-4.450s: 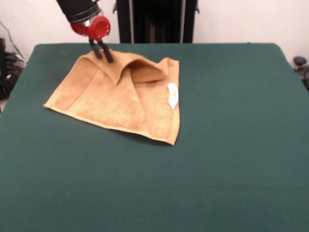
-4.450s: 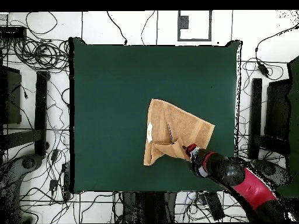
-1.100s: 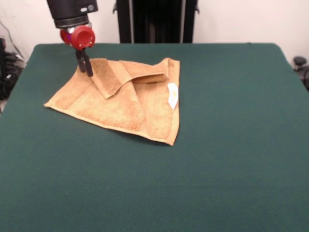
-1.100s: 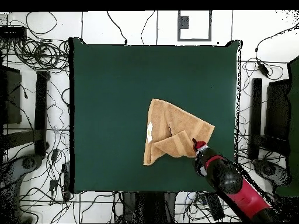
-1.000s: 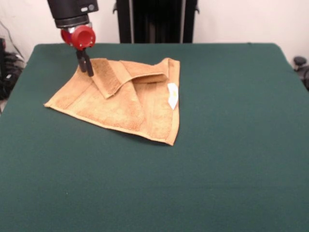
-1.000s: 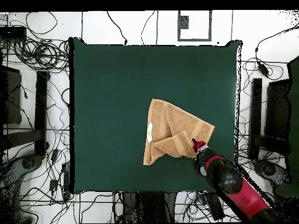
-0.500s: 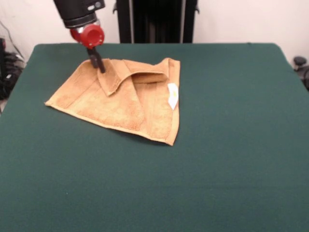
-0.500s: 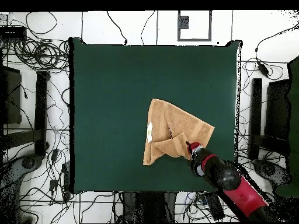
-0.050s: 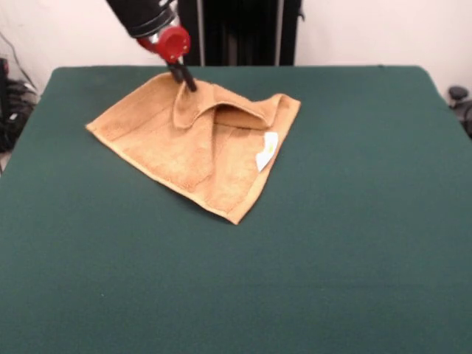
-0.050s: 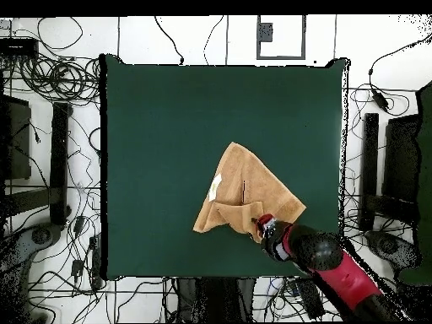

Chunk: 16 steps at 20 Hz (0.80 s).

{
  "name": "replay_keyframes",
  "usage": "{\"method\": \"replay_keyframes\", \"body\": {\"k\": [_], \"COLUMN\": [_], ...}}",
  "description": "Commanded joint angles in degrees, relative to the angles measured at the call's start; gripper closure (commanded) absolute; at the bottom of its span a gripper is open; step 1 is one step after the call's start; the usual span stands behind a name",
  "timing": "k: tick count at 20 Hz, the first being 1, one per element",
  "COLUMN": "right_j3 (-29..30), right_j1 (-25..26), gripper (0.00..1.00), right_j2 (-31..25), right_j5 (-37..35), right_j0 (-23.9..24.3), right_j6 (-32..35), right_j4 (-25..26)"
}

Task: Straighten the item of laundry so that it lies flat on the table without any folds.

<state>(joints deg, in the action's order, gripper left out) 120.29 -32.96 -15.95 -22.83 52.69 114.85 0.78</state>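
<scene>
On the near half of the table [image 9: 310, 280] I see only bare dark green cloth, nothing lying on it. Further back, left of centre in my front view, the towel [image 9: 188, 147] lies skewed like a diamond, one corner pointing toward the camera and one out to the left. A woven band runs along its left edge. Its white care tag [image 9: 266, 150] sits on the right side, face up. The far part is not flat: a flap is folded over onto the body and bulges up, leaving a shadowed pocket under the fold.

At the towel's far edge my gripper [image 9: 186, 80] comes down from the upper left, its dark fingers close together and pinched on the raised fold of the cloth. The red wrist collar sits just above them.

From overhead, the towel [image 10: 245, 192] lies right of centre and toward the robot's edge of the table [image 10: 152, 126], with the gripper [image 10: 261, 224] at its corner nearest the base; the arm hides the table edge behind it. Cables sprawl over the floor [image 10: 51, 76] all round the table, well clear of the towel.
</scene>
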Motion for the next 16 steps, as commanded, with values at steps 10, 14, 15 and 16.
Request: {"method": "replay_keyframes", "body": {"k": [10, 14, 15, 16], "right_j3": [-6.6, -5.8, -5.7, -5.8], "right_j1": [-0.4, -0.8, -0.8, -0.9], "gripper": [0.00, 0.00, 0.00, 0.00], "right_j2": [3.6, 3.4, 3.4, 3.5], "right_j5": [-16.5, -15.8, -15.7, -15.3], "right_j0": [-5.0, -4.8, -4.9, -5.1], "right_j6": [6.6, 6.6, 6.7, 6.8], "right_j4": [-2.6, -2.8, -2.9, -2.8]}}
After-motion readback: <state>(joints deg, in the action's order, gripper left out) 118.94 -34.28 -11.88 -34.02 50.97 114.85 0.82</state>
